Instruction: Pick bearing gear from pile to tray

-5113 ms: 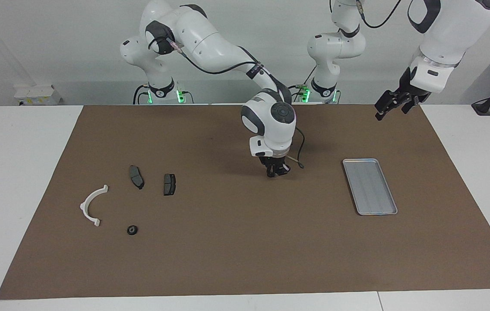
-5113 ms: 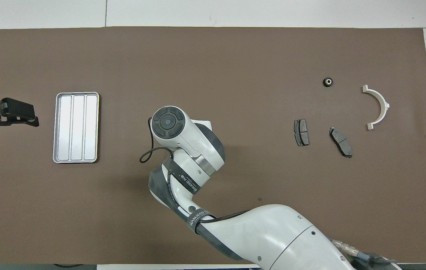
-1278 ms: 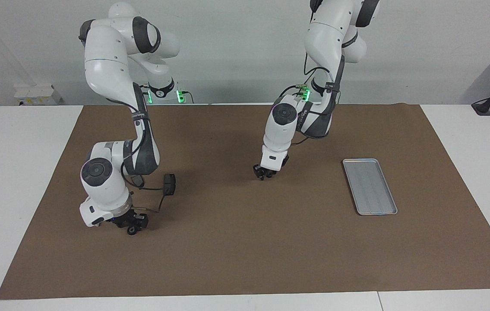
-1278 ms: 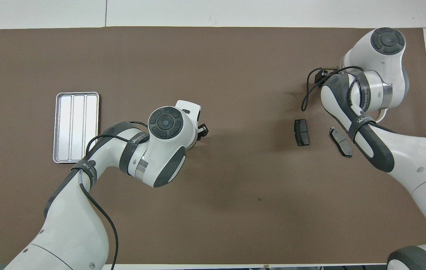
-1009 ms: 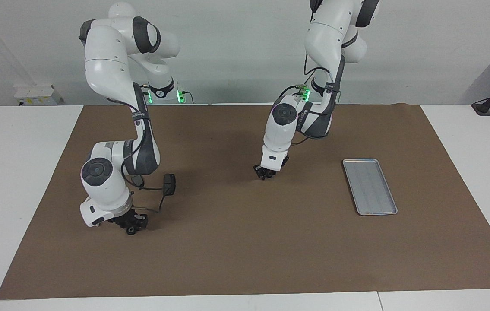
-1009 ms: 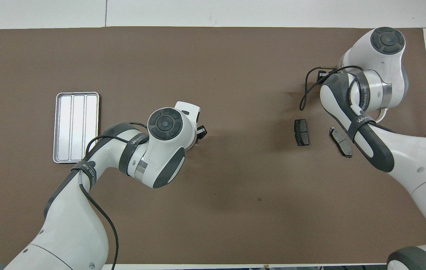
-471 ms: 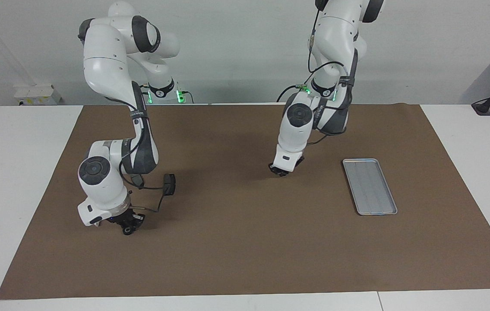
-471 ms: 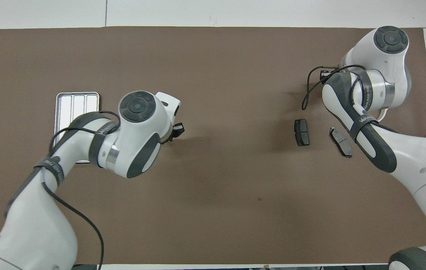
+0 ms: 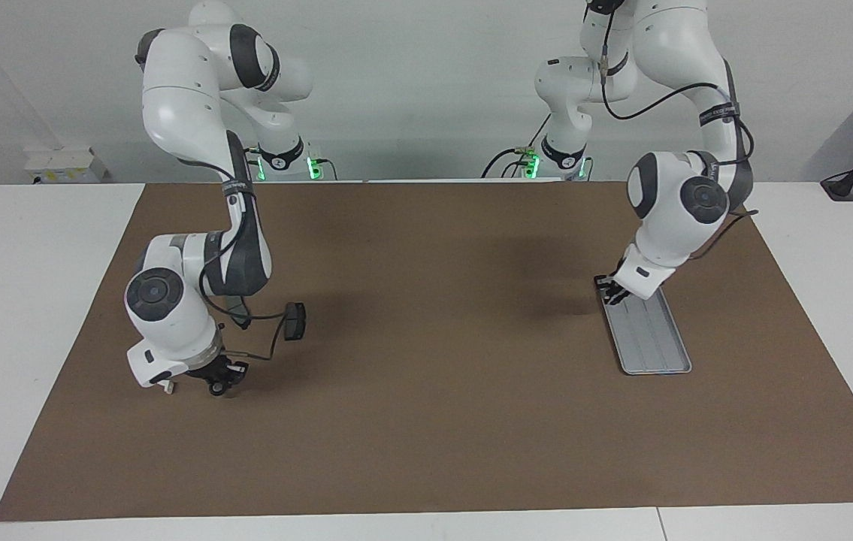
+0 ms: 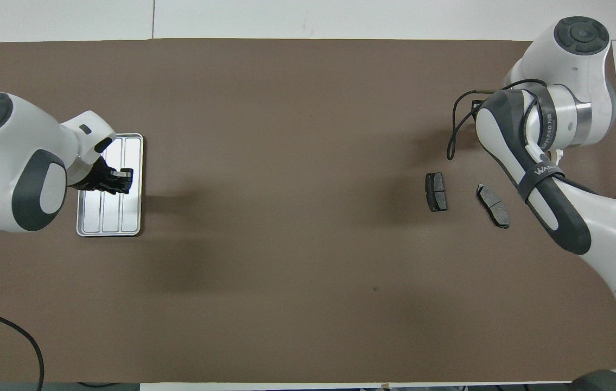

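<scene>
My right gripper (image 9: 217, 385) is at the pile, shut on a small black round gear (image 9: 216, 390) and holding it just above the mat. In the overhead view the arm's wrist hides both. The white half-ring bracket (image 9: 167, 387) shows only as a tip beside the wrist. One dark brake pad (image 9: 292, 321) lies nearer to the robots; both pads show in the overhead view (image 10: 436, 191) (image 10: 493, 205). My left gripper (image 9: 609, 292) hangs low over the middle of the silver tray (image 9: 655, 342). It also shows in the overhead view (image 10: 122, 182) over the tray (image 10: 107, 220).
A brown mat (image 9: 426, 421) covers the table, with white table margins around it. The right arm's black cable (image 9: 261, 353) loops between the wrist and the brake pad.
My left arm has swung from the middle of the mat to over the tray. My right gripper has closed on the gear, risen a little off the mat and shifted toward the bracket.
</scene>
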You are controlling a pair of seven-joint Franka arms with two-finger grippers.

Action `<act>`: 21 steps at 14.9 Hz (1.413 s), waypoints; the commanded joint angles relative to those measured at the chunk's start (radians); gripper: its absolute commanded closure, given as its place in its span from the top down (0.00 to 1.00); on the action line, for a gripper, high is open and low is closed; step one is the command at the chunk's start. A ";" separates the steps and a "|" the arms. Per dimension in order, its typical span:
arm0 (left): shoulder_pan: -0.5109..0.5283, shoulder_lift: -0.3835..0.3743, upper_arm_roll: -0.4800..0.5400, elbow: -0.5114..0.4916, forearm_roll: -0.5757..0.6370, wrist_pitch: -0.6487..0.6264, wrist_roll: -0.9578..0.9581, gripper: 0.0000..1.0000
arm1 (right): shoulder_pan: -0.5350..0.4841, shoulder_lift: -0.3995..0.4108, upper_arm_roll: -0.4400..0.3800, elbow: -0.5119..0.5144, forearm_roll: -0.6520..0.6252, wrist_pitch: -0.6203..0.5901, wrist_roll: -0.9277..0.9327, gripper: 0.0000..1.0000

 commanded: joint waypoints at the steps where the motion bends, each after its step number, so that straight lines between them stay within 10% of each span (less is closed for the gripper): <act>1: 0.062 -0.032 -0.015 -0.102 0.001 0.096 0.097 0.00 | 0.012 -0.116 0.010 -0.011 -0.008 -0.118 -0.066 0.00; 8: 0.086 -0.077 -0.013 -0.231 -0.001 0.170 0.111 0.00 | 0.220 -0.272 0.041 0.085 0.102 -0.396 0.243 0.00; 15: 0.100 -0.080 -0.013 -0.244 -0.001 0.185 0.131 0.00 | 0.522 -0.234 0.050 -0.018 0.194 -0.143 0.976 0.00; 21: 0.096 -0.092 -0.015 -0.299 -0.001 0.248 0.104 0.00 | 0.654 -0.079 0.049 -0.103 0.173 0.145 1.176 0.00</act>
